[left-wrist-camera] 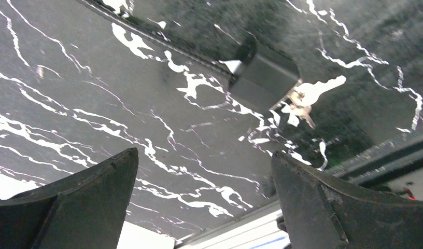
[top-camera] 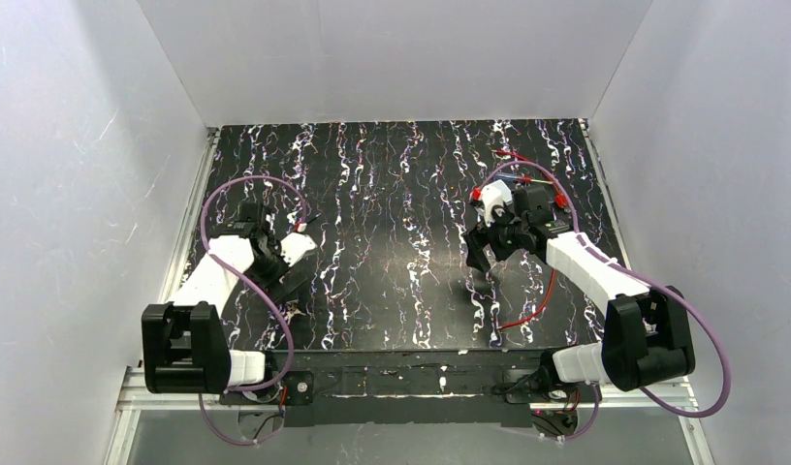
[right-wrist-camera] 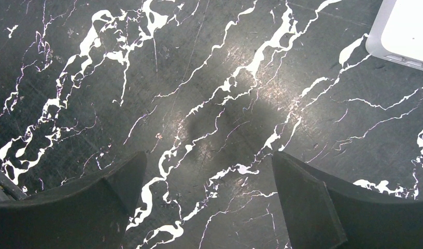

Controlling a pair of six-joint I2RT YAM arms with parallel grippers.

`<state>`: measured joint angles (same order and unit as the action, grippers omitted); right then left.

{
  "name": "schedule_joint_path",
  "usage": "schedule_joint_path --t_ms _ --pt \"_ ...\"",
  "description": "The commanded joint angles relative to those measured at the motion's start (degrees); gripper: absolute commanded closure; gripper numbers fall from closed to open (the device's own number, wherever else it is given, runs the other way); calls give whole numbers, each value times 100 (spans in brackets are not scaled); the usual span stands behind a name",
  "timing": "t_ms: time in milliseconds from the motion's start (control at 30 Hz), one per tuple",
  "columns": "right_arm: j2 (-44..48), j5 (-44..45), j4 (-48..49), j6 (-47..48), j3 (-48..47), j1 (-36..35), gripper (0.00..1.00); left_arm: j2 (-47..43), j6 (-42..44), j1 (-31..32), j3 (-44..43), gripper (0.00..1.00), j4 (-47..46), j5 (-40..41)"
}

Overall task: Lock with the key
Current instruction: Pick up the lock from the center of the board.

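Black left tool wide open, empty | right tool wide open, empty

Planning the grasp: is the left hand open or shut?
Open: the left hand shows both fingers spread wide, with nothing held between them.

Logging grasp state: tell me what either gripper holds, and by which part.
Nothing. The left gripper and right gripper have open jaws, only tabletop between.
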<state>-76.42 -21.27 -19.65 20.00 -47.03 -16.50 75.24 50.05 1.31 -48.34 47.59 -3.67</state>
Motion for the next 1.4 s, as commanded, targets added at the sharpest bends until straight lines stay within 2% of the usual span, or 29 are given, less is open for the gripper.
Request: schedule_joint_path --t_ms 0,367,600,800,933,1100,1267,1367 --pt "170 -188 -13 143 -24 68 0 77 155 19 207 1 -870 189" --pt "110 -148 -30 154 -52 121 0 369 102 220 701 1 -1780 254" --pt "119 -173 -12 136 -44 219 0 326 -406 882 697 1 -1854 -25" --pt "65 -109 5 136 -43 283 0 772 -1246 1491 103 1 -1905 -612" --pt "53 -92 12 132 -35 358 0 1270 -1673 1918 -353 1 -1985 -726" --pt "15 -64 40 118 -49 393 0 1649 -2329 1962 -1066 1 -1846 -1018" --pt "10 -53 44 101 -61 393 0 1519 -2329 1903 -1448 1 -1631 -950" --pt "72 -80 55 101 -38 402 0 1358 -1718 1794 -1537 1 -1257 -1225"
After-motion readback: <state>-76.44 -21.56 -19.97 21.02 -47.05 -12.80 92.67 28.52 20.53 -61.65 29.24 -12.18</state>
